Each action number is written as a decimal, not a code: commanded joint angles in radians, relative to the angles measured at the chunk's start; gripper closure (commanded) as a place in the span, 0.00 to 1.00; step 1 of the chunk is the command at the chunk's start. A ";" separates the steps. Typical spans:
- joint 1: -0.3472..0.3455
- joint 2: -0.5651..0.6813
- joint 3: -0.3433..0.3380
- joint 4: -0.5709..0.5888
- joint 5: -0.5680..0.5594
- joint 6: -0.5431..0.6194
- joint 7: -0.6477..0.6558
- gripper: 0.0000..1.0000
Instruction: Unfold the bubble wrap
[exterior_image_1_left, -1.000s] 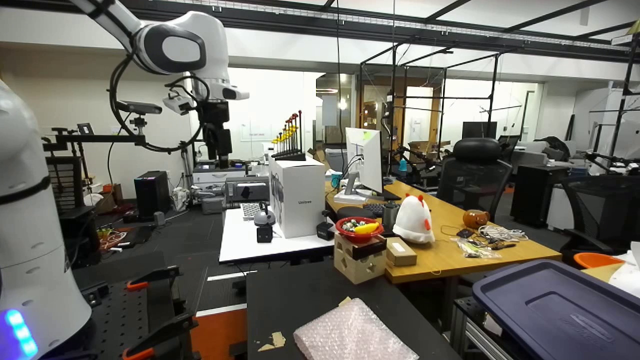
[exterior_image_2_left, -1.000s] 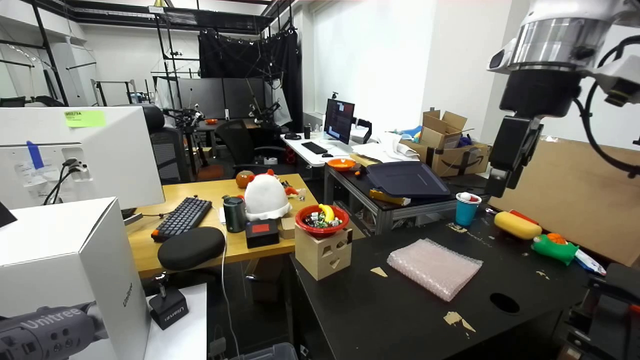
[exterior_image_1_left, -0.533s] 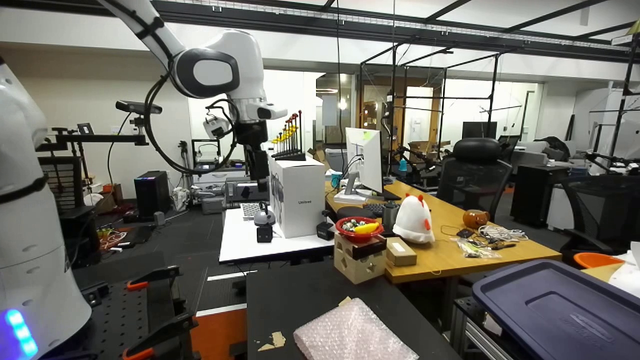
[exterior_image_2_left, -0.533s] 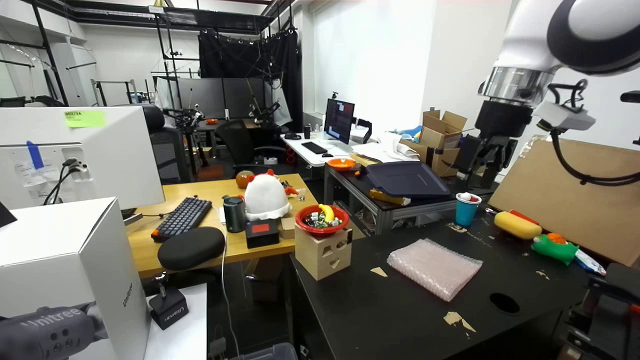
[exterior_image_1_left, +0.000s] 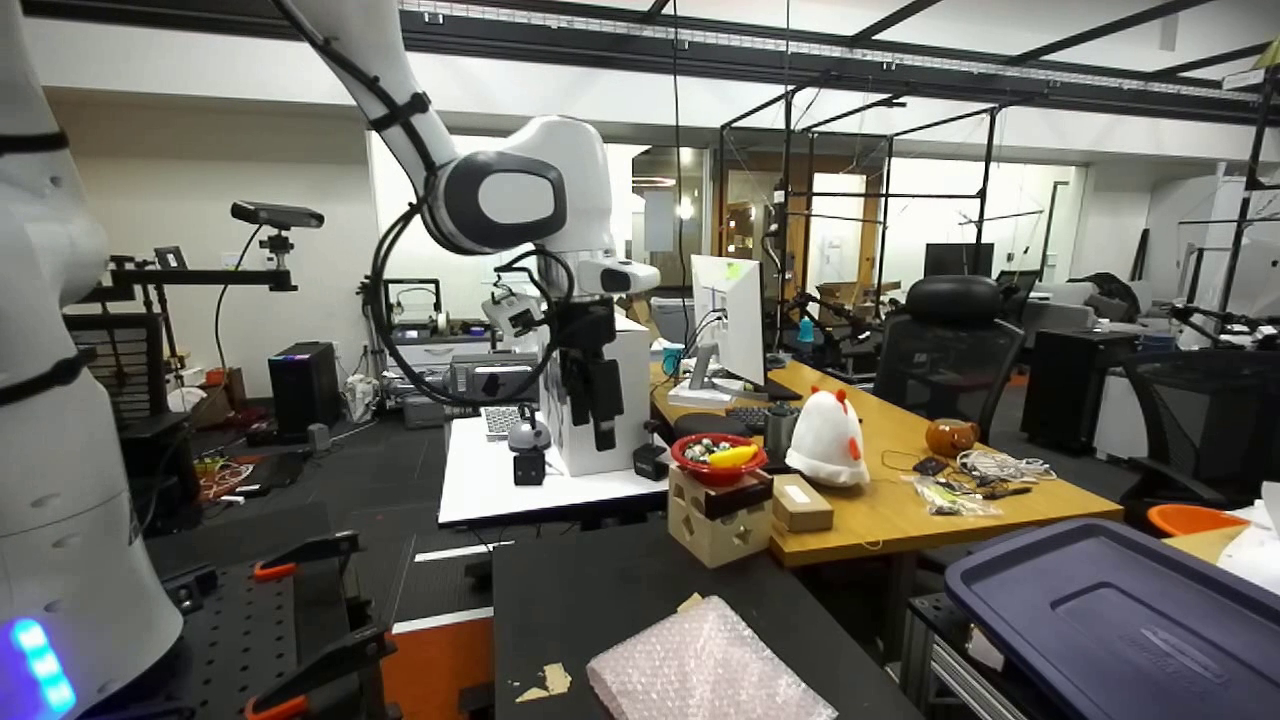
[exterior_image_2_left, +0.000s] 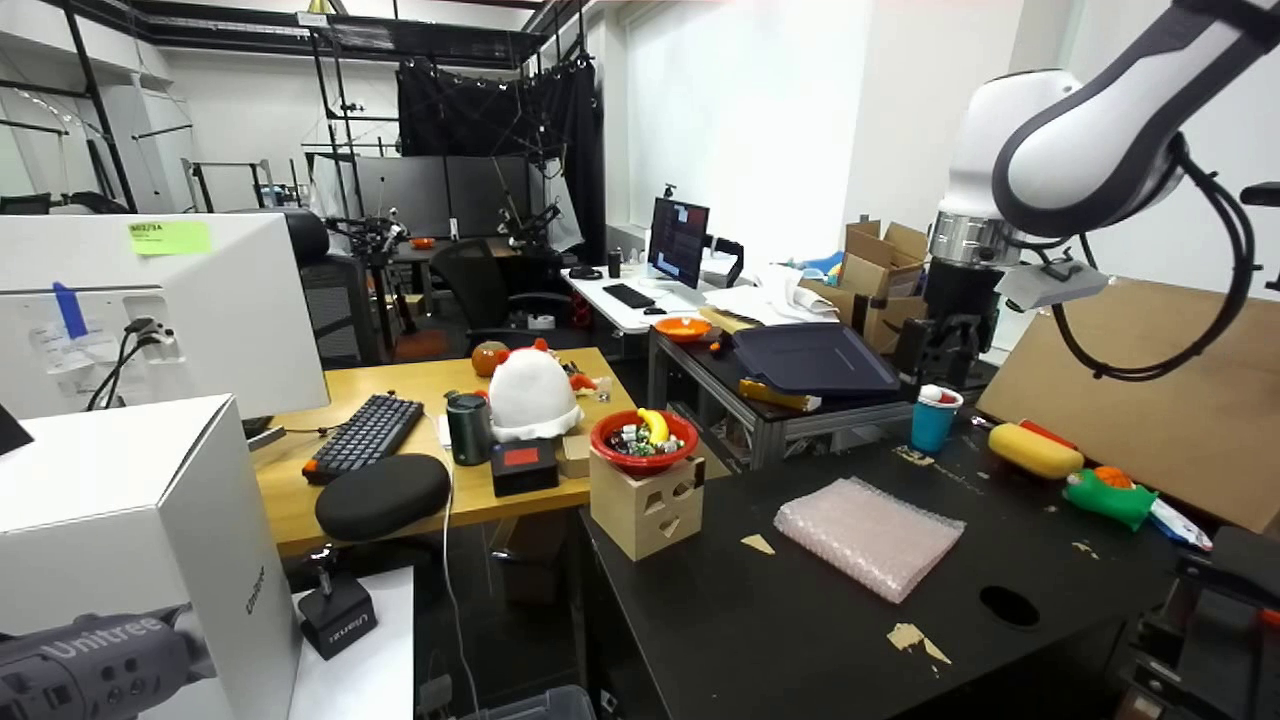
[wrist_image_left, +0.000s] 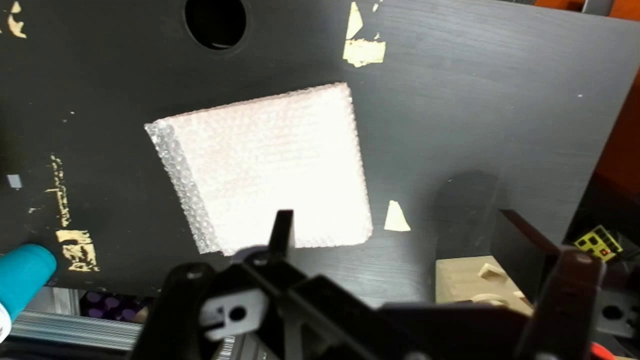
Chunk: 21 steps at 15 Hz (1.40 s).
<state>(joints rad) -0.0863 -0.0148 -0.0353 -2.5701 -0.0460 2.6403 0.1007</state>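
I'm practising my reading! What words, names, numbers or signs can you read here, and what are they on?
"Unitree": on the grey machine part
"Unitree", slanting: on the white box
"Ulanzi", upside down: on the small black stand
Too small or blurred to read: the green note and papers on the white monitor, the far screen, the raised letters on the dark blue lid

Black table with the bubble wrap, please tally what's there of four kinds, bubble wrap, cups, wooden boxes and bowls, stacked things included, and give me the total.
Bubble wrap: 1
Blue cup: 1
Wooden box with cut-out holes: 1
Red bowl, stacked above the box: 1
Total of these kinds: 4
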 joint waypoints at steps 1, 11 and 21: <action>-0.035 0.131 -0.061 0.123 -0.028 -0.008 -0.065 0.00; -0.007 0.186 -0.123 0.176 -0.178 -0.001 0.136 0.00; -0.012 0.531 -0.089 0.566 0.027 -0.175 0.089 0.00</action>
<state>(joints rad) -0.0761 0.3889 -0.1270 -2.1677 -0.0646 2.5598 0.2222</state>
